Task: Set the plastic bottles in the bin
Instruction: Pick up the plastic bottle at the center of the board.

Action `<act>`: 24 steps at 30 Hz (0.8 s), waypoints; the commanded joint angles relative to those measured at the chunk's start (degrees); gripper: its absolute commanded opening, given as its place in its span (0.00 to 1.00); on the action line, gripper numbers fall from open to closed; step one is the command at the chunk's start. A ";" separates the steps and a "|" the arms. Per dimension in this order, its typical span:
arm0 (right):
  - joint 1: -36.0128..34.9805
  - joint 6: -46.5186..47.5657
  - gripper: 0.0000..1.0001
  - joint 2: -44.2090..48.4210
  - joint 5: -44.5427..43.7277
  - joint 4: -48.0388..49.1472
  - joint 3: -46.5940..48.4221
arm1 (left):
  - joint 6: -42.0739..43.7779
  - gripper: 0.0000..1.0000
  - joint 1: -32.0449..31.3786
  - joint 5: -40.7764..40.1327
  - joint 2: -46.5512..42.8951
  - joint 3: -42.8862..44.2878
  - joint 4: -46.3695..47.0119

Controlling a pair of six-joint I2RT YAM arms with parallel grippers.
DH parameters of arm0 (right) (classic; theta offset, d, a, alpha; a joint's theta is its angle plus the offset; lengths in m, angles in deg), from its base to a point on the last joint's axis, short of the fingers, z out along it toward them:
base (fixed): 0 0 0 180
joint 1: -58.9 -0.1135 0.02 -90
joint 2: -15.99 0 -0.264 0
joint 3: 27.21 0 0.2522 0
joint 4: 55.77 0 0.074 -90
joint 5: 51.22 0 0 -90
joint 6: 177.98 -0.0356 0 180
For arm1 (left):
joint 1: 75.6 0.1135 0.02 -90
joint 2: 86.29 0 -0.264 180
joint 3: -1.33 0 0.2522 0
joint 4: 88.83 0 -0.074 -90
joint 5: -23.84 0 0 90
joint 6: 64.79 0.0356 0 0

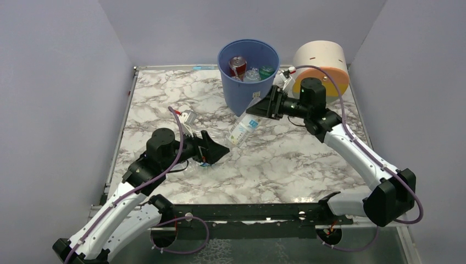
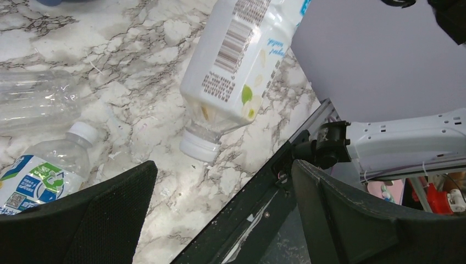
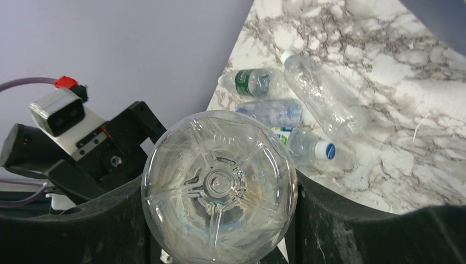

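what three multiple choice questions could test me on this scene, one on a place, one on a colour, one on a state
1. In the top view, where does the cream drum stand relative to the bin?
A) to its left
B) to its right
C) in front of it

2. What colour is the cap of the bottle in the right gripper?
A) green
B) red
C) white

3. How is the left gripper?
A) open, holding nothing
B) shut on a can
C) down inside the bin

Answers:
1 B, the drum sits right of the blue bin.
2 C, the left wrist view shows a white cap pointing down.
3 A, its fingers stand wide apart over the table.
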State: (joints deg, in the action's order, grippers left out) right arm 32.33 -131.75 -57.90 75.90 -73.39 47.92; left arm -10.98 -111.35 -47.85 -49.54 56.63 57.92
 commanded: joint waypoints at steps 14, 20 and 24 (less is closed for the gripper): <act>1.22 7.76 0.61 -4.97 -9.38 -8.09 21.06 | 0.79 0.99 0.00 -0.46 -1.09 1.49 -0.52; 3.72 9.33 0.63 -9.92 -9.73 -7.68 30.47 | 0.06 0.99 0.00 -0.20 -1.95 2.34 -0.78; 5.82 10.19 0.64 -13.49 -10.06 -6.88 35.83 | -0.23 0.99 0.03 -0.29 -2.00 2.29 -1.09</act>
State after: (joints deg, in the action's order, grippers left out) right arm 36.42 -123.35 -69.05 67.69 -81.43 78.96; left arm -10.80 -111.35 -47.83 -50.79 56.85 57.68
